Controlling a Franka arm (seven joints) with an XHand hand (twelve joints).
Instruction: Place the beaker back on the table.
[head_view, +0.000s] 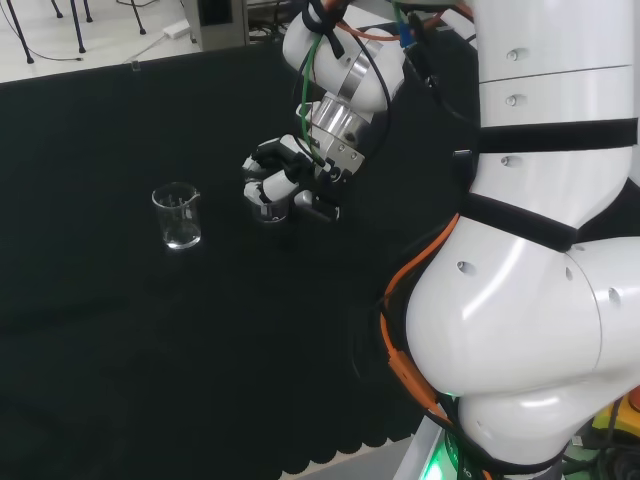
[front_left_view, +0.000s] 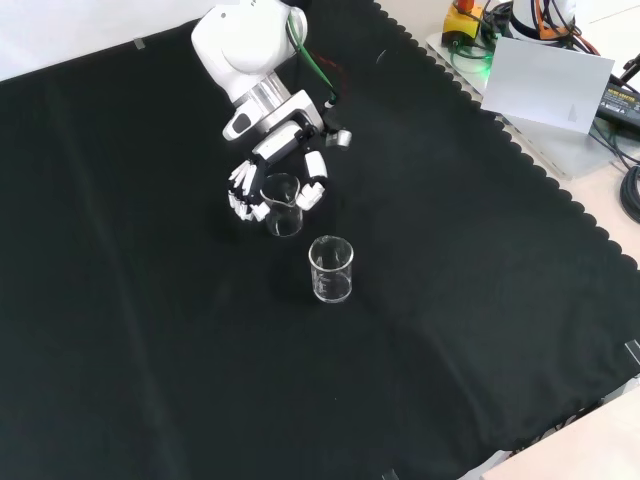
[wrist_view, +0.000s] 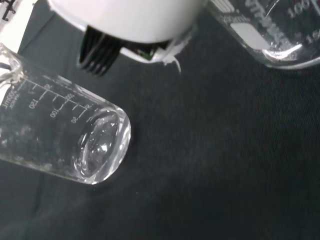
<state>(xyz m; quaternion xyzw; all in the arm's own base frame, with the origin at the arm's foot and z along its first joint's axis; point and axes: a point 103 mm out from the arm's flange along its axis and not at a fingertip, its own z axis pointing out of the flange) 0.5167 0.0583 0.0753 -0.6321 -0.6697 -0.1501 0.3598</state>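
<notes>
A small clear glass beaker (front_left_view: 283, 192) stands upright between the fingers and thumb of the hand (front_left_view: 268, 150), which curl round its sides. In the head view the same beaker (head_view: 268, 208) sits low under the hand (head_view: 285, 172), at or just above the black cloth; I cannot tell whether its base touches. The wrist view shows this beaker (wrist_view: 65, 140) close up, with graduation marks and its round base towards the cloth. A blurred white part of the hand (wrist_view: 125, 20) shows left of it.
A second clear empty beaker (front_left_view: 331, 269) stands upright on the cloth a short way nearer the front camera than the hand. It is left of the hand in the head view (head_view: 178, 215). Its base (wrist_view: 272, 35) also shows in the wrist view. The black cloth (front_left_view: 150, 350) spreads around them.
</notes>
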